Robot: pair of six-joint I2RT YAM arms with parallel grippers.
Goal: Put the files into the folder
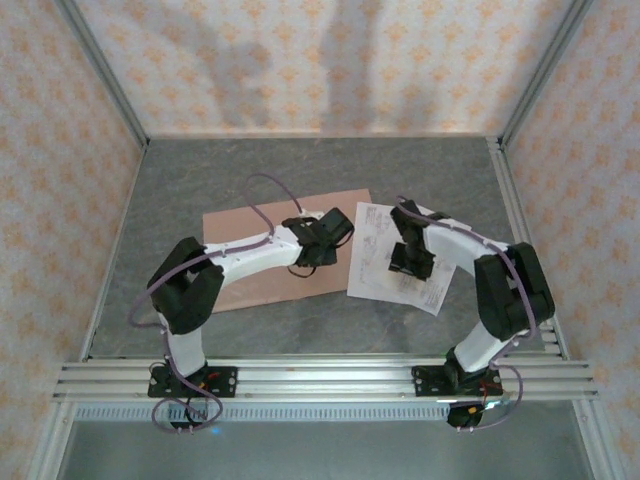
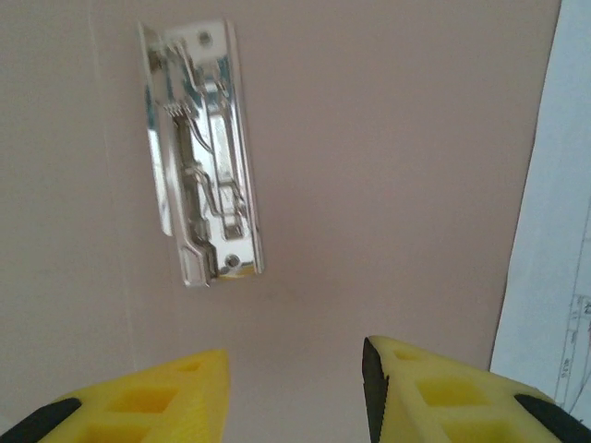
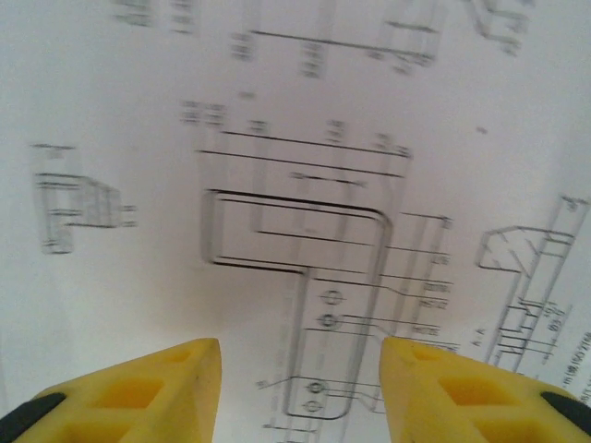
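The folder [image 1: 250, 240] is seen lying open and flat on the desk [image 1: 200, 180]. A shiny metal clip [image 2: 203, 157] is fixed inside it. The files [image 1: 375, 250] are laid just to the right of the folder. Their left edge is at the folder's right edge, and it cannot be told if they lie a little over it.

The left fingers [image 1: 328, 235] are held above the right part of the folder, near the clip. They are partly open and nothing is held in them. The right fingers [image 1: 412, 262] are held low over the top sheet, above a line drawing. They are partly open too, and nothing is held.

It looks like the step in hand is getting hold of the sheets. No sheet has been put inside the folder yet.

Next, the sheets will likely need to be pressed or pinched by the right fingers and slid to the left onto the folder. Flat paper is hard to pick up, so an edge may need to be lifted first. The folder may need to be held down so it is not pushed away.
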